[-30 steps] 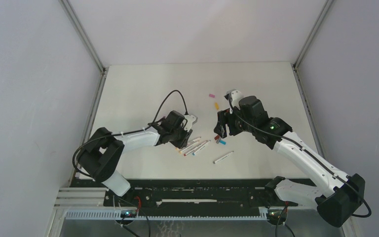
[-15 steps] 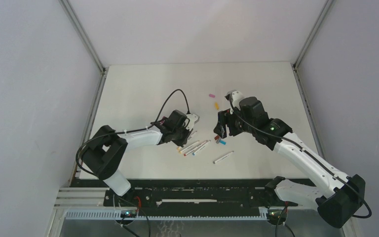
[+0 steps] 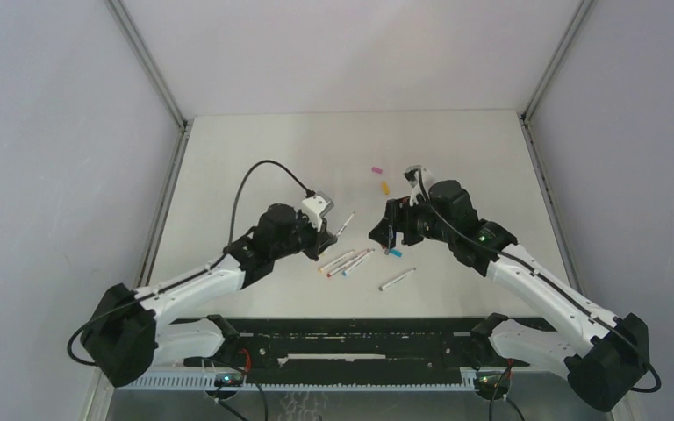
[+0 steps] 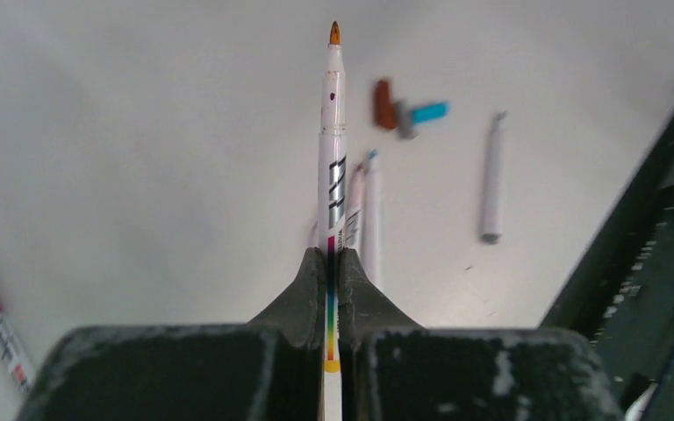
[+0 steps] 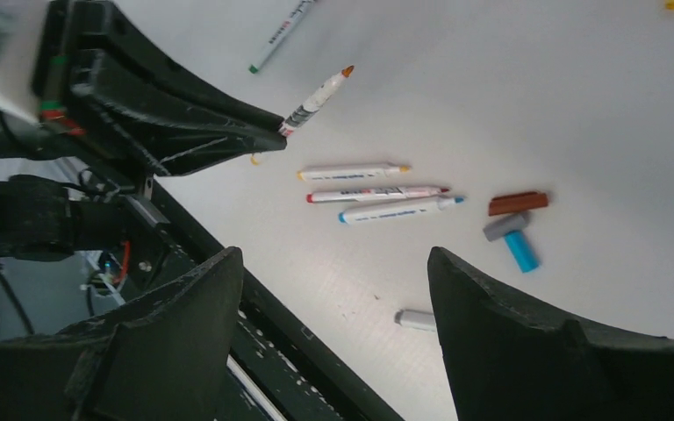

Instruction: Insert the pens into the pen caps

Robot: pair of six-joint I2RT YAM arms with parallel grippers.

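Ideally, the orange-tipped pen [image 4: 332, 132] clamped in the left end effector [image 4: 331, 261] is aligned axially with the orange cap [image 3: 385, 188].

loose pens [image 3: 348, 260], small caps [image 3: 391, 249] cluttering table [image 3: 254, 158] centre

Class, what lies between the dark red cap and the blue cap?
The grey cap lies between them, clearest in the right wrist view.

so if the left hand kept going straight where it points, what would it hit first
Probably bare table: the pen in the left hand leads, with nothing beyond its tip. The brown cap lies off to the right. Depth is unclear.
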